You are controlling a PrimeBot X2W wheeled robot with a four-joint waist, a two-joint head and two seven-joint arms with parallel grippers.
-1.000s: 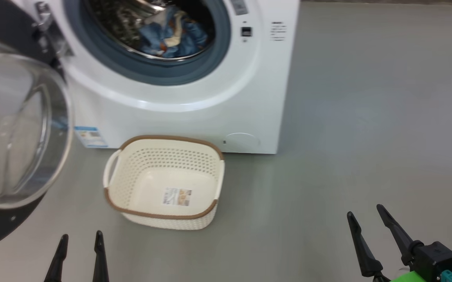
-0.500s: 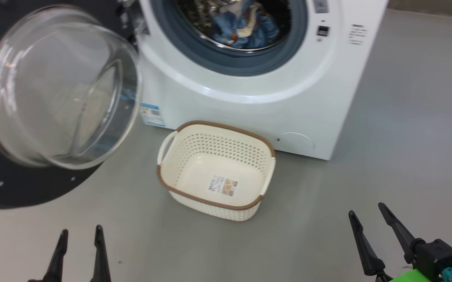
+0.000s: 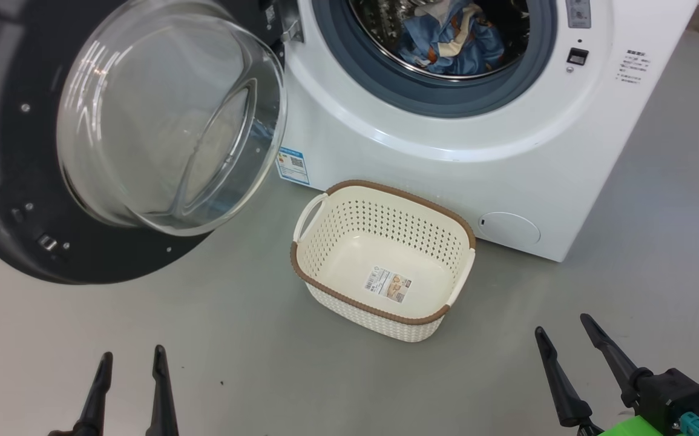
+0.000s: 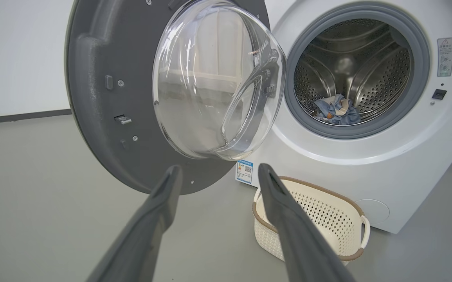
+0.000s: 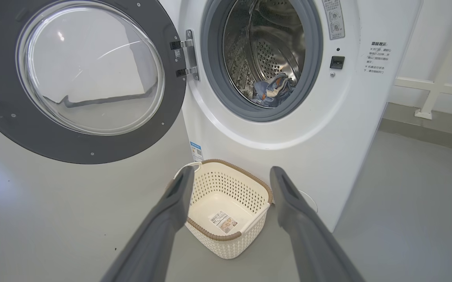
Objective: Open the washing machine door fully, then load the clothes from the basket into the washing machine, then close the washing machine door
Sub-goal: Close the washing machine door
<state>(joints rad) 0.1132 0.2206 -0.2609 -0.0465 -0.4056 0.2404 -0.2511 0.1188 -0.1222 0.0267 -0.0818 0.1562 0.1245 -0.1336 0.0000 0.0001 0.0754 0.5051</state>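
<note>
left gripper (image 3: 132,354) and right gripper (image 3: 562,324) stood spread wide, empty | view had swung left, nothing else shifted | cream perforated plastic basket (image 3: 385,218) sat emptied | black-rimmed round glass door (image 3: 161,121) gaped wide | light-blue printed clothes (image 3: 449,39) lay inside white front-loading washing machine (image 3: 446,181) | closing looked next

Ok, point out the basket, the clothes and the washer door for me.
basket (image 3: 385,218): head view, on its perforated back wall.
clothes (image 3: 452,48): head view, on the blue fabric of the bundle.
door (image 5: 85,149): right wrist view, on the lower part of its dark rim.
</note>
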